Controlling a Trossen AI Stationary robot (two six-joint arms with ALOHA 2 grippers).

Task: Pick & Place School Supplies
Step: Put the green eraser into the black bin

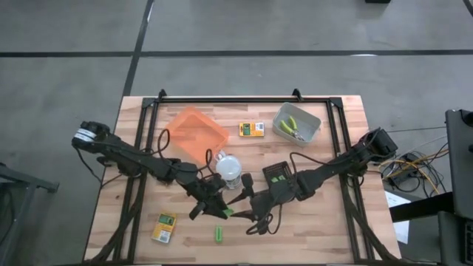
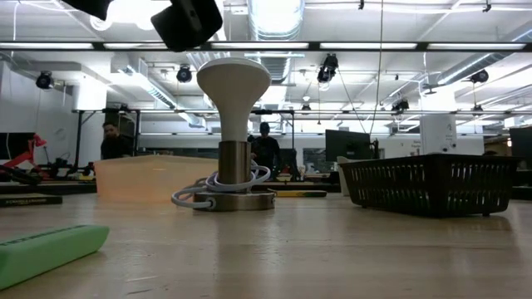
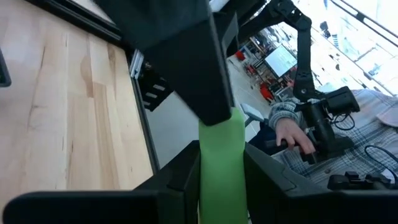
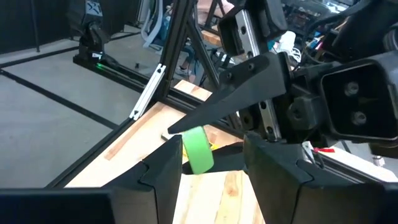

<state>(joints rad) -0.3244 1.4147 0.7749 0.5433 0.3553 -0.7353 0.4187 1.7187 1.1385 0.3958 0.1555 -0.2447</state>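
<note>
chunk [image 3: 221,165] first: you have a stubby green block, and it looks rigid, light and smooth-sided, so judge it easy to lift but ready to slip or twist if pinched near a corner; take it across the flat sides, near the middle. in the high view it sits at lower centre of the frame, up off the table, between the two grippers. the left gripper [image 1: 219,207] is clamped on it, one dark finger on each side as the left wrist view shows. the right gripper [image 1: 249,209] is just beside it with jaws spread, the chunk's end near the gap between its fingers and not pinched. a second chunk [image 1: 219,234] lies on the table just below, a box [image 1: 164,227] at lower left, another box [image 1: 251,129] at upper centre.
</note>
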